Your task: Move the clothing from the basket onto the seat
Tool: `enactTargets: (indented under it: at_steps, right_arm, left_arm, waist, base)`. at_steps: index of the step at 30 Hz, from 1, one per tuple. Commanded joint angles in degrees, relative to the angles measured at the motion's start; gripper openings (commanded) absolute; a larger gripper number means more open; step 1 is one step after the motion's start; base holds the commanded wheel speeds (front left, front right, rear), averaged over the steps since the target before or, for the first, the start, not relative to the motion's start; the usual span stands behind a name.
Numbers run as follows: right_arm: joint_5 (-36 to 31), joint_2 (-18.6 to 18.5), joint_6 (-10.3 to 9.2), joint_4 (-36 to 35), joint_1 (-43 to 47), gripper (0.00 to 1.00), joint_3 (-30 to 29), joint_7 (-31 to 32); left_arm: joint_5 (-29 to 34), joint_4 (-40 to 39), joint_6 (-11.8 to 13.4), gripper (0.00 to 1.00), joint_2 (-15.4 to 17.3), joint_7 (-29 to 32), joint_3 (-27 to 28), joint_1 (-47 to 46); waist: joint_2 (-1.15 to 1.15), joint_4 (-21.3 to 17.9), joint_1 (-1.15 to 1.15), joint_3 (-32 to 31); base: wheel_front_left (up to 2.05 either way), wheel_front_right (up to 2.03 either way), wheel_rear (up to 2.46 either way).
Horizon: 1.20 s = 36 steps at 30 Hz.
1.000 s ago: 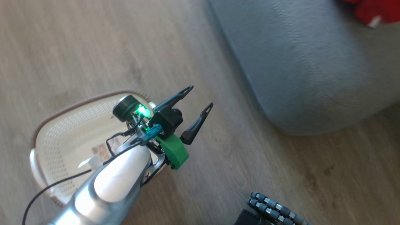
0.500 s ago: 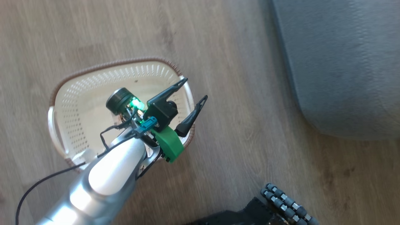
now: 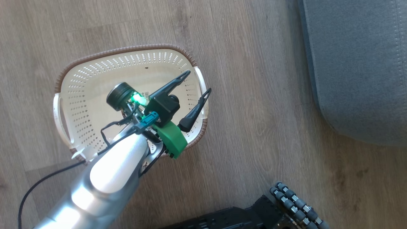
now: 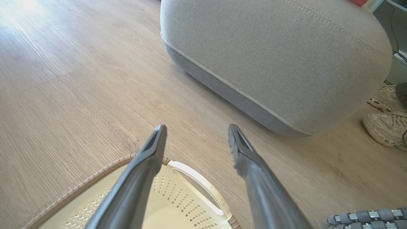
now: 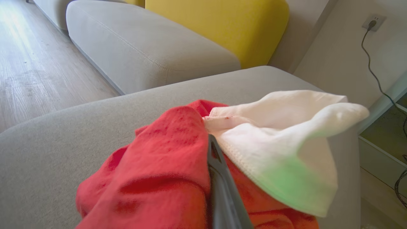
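left gripper (image 3: 197, 81) hangs with jaws released and wide over the bare basket (image 3: 127, 49). right gripper (image 5: 212, 149) is clenched on red-and-white clothing (image 5: 159, 178) above the grey seat (image 5: 63, 143). the next move looks like lowering and letting go.

perforated plastic basket (image 3: 83, 95), matt cloth seat (image 3: 359, 63), wood-grain floor (image 3: 254, 57)

Pale grey-brown wood-look plank floor (image 3: 248, 47), with sun glare on its far end in both wrist views. Mustard-yellow upholstered sofa block (image 5: 219, 25) behind a second low light-grey sofa section (image 5: 143, 54). Off-white wall (image 5: 334, 54) with a white socket (image 5: 372, 21). Pale chunky sneakers (image 4: 383, 122) on the floor.
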Motion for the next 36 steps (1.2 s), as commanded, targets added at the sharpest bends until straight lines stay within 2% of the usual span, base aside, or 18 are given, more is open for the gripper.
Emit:
enactTargets:
  at_steps: [1, 2, 3, 6, 14, 22, 30, 36]
  right_arm:
    - [1.97, 0.08, 0.4, -0.68, 2.53, 0.14, 2.42, -0.25]
    - [3.13, 0.53, 0.4, -0.53, 3.48, 0.37, 3.55, -0.25]
    - [4.53, 0.84, 0.4, -1.05, 4.46, 1.0, 4.22, -0.25]
    - [6.76, 1.68, 0.4, -2.5, 7.2, 1.0, 6.55, -0.25]
    - [13.83, 2.67, 0.4, -13.42, 20.36, 1.0, 13.22, -0.25]
    - [17.57, 4.11, 0.4, -22.15, 30.95, 1.0, 18.59, -0.26]
    - [20.46, 4.94, 0.4, -29.08, 38.2, 1.0, 24.88, -0.26]
    - [18.72, 6.79, 0.4, -35.16, 42.42, 1.0, 27.71, -0.26]
  left_arm:
    - [0.03, -1.58, -0.15, 1.0, -0.24, -0.28, 1.85, -0.77]
    - [0.02, -1.57, -0.16, 1.0, -0.31, -0.28, 2.01, -0.69]
    - [-0.01, -1.59, -0.17, 1.0, -0.41, -0.28, 2.24, -0.61]
    - [-0.09, -1.53, -0.19, 1.0, -0.7, -0.28, 2.72, -0.34]
    - [-0.13, -1.68, -0.26, 1.0, -1.99, -0.28, 4.74, 1.62]
    - [-0.19, -1.73, -0.31, 1.0, -3.36, -0.28, 7.61, 4.58]
    - [-0.38, -1.37, -0.34, 1.0, -4.73, -0.28, 12.22, 9.31]
    - [-0.18, -1.81, -0.27, 1.0, -5.74, -0.28, 17.04, 13.51]
  waist:
    - [0.0, 0.1, -0.01, -0.25]
    - [0.0, 0.1, -0.01, -0.45]
    - [0.0, 0.1, -0.01, -0.63]
    - [0.0, 0.1, -0.01, -1.2]
    - [0.0, -0.26, -0.01, -5.15]
    - [0.0, 0.24, -0.01, -10.8]
    - [0.0, 3.51, -0.01, -18.49]
    - [0.0, 6.64, -0.01, -24.07]
  base:
    - [0.0, 0.0, 0.0]
    - [0.0, 0.0, 0.0]
    - [0.0, 0.0, 0.0]
    - [0.0, 0.0, 0.0]
    - [0.0, 0.0, 0.0]
    - [0.0, 0.0, 0.0]
    - [0.0, 0.0, 0.0]
    - [0.0, 0.0, 0.0]
